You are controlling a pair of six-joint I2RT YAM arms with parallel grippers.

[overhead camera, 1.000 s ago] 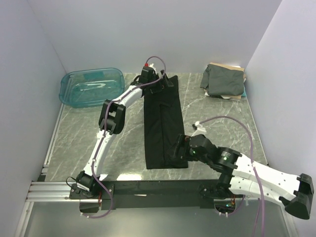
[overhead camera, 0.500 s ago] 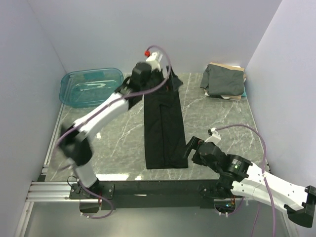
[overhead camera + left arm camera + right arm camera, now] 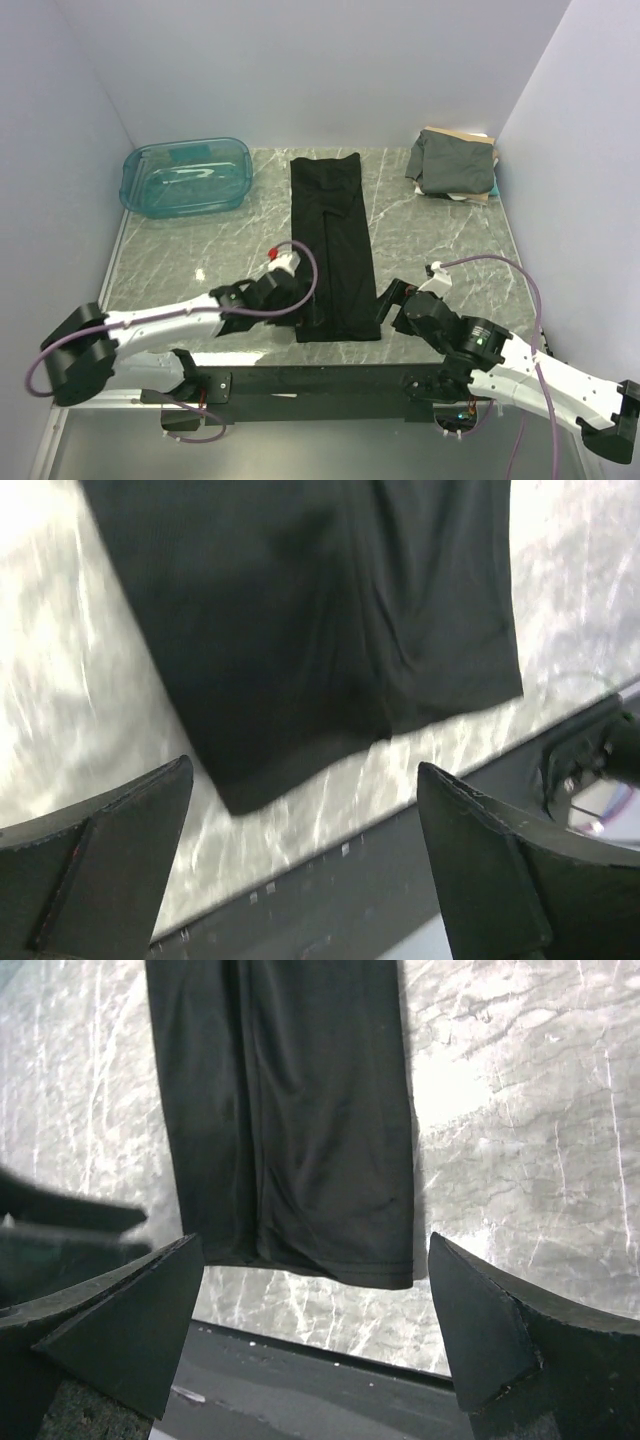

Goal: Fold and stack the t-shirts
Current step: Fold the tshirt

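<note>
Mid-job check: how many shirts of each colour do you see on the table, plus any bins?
Black shirt: 1
Grey-green shirt, far right: 1
Tan shirt, only an edge beneath it: 1
White shirt, only a sliver: 1
Teal bin: 1
Total: 5

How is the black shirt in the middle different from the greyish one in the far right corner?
The black t-shirt is folded into a long narrow strip; the grey-green t-shirt is a compact bundle. The black one lies flat on the marble table; the grey-green one tops a small pile, tan and white cloth peeking out beneath. Both are dark, soft cloth.
</note>
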